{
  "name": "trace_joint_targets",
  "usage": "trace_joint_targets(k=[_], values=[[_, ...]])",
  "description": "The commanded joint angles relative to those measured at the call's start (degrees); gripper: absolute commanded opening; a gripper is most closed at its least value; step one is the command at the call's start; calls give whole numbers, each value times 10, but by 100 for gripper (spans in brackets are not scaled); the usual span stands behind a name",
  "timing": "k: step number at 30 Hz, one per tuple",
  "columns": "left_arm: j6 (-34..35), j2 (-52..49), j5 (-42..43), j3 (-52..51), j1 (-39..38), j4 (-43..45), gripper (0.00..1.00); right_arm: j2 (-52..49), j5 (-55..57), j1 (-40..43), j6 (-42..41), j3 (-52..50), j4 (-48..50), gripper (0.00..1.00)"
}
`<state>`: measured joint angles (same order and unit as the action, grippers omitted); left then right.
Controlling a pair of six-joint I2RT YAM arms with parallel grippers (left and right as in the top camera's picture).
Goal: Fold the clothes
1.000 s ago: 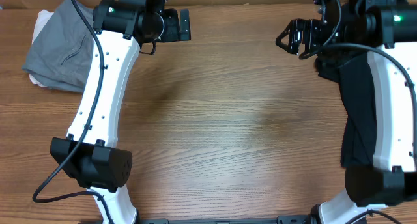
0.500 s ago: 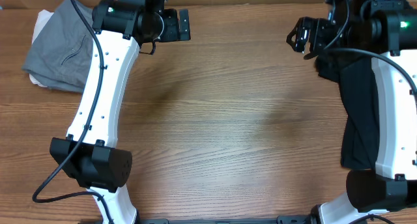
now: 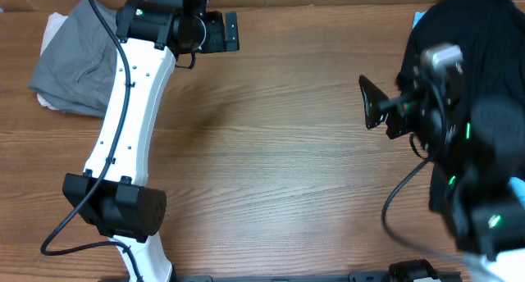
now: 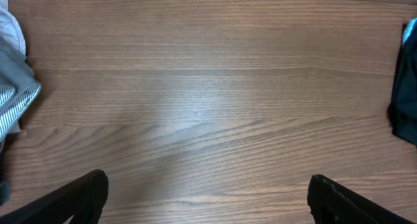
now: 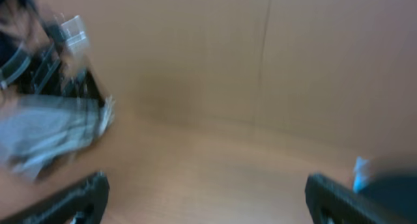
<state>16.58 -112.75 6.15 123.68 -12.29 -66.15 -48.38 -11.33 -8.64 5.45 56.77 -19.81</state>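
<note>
The grey shorts (image 3: 78, 56) lie crumpled at the table's far left corner, on top of a cream garment (image 3: 54, 23) that peeks out at their edge. In the blurred right wrist view the shorts (image 5: 49, 133) appear far off on the left. My left gripper (image 3: 228, 32) hovers open over bare wood to the right of the shorts, its view (image 4: 208, 185) showing nothing between the fingers. The black T-shirt (image 4: 407, 100) lies at the right edge of that view. My right gripper (image 3: 379, 110) is raised, points left and is open (image 5: 205, 188) and empty.
A brown cardboard wall (image 5: 293, 68) stands behind the table's far edge. The raised right arm (image 3: 463, 126) fills the right side of the overhead view and hides what lies under it. Something light blue (image 3: 418, 18) shows beside the black cloth.
The right arm has lifted up close to the overhead camera and swung its gripper toward the near side, now facing left. The left arm and the shorts have not moved.
</note>
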Motion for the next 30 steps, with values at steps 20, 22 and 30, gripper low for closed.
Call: trace_joint_targets(k=[20, 22, 30], values=[[2, 13, -6, 8, 3, 1, 100, 483, -25, 33, -72, -563, 186, 100], [2, 13, -6, 8, 3, 1, 100, 483, -25, 33, -72, -563, 170, 100], [2, 13, -6, 8, 3, 2, 100, 482, -24, 33, -72, -563, 163, 100]])
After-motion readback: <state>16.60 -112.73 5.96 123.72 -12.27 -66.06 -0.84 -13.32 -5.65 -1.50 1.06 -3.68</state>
